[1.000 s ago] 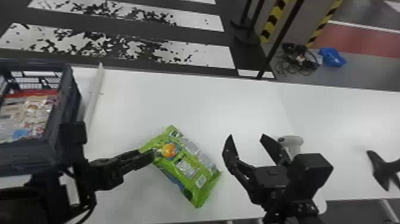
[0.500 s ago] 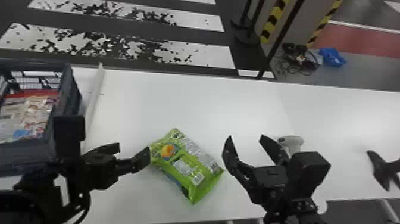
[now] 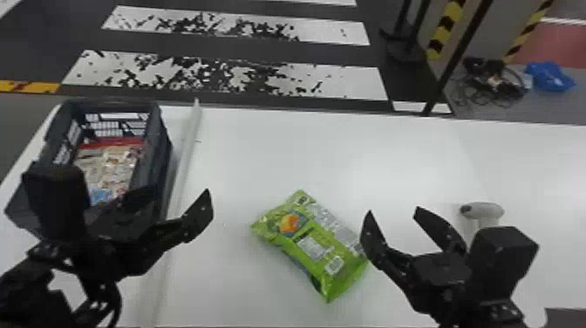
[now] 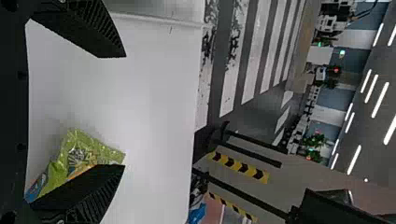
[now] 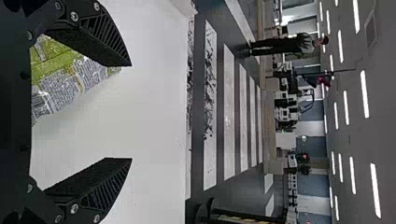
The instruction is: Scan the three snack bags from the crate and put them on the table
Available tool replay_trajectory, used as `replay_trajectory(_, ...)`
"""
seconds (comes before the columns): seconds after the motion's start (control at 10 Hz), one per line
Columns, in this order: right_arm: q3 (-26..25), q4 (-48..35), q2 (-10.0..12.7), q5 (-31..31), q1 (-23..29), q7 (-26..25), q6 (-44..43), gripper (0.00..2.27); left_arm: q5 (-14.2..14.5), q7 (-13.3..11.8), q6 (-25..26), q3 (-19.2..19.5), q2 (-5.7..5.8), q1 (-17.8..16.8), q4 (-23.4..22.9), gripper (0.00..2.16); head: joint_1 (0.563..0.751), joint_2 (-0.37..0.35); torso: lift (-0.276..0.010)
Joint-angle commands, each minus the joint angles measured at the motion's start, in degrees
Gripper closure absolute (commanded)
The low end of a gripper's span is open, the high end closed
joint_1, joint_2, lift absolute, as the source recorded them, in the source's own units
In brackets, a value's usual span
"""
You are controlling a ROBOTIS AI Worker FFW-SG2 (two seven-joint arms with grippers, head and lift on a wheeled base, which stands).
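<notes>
At the lower left of the head view, the left gripper (image 3: 178, 195) is pointing up and rightward, fingers spread; at lower right, the right gripper (image 3: 394, 212) is pointing upward, fingers also wide apart. Between them, the green snack bag (image 3: 320, 251) is lying on the table (image 3: 270, 157).

Industrial hall with striped floor (image 3: 357, 83)

Left tool (image 3: 181, 190) and right tool (image 3: 393, 211) hang open

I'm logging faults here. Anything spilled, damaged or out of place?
Nothing looks spilled by the green snack bag on the table. Beyond it, white stripes on the floor look damaged, broken by ragged dark patches, and black cables lie tangled.
</notes>
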Motion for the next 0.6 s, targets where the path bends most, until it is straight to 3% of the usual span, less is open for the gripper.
replay_trajectory(0.0,0.0,0.8,-0.1,-0.6,-0.3,1.0,0.1,0.17,0.0,0.2,-11.0,2.2,-0.15,2.1,-0.6,0.07,0.695,-0.035,-0.094)
replay_trajectory(0.2,0.3,2.1,-0.1,-1.1,-1.2,1.3,0.1,0.17,-0.2,0.3,-30.1,4.5,-0.15,4.8,2.4,0.07,0.695,0.025,-0.094)
replay_trajectory(0.5,2.8,2.6,0.1,-0.5,-2.2,2.6,1.7,0.17,0.3,-1.6,-49.7,5.5,-0.15,11.0,7.4,0.06,0.695,0.079,-0.094)
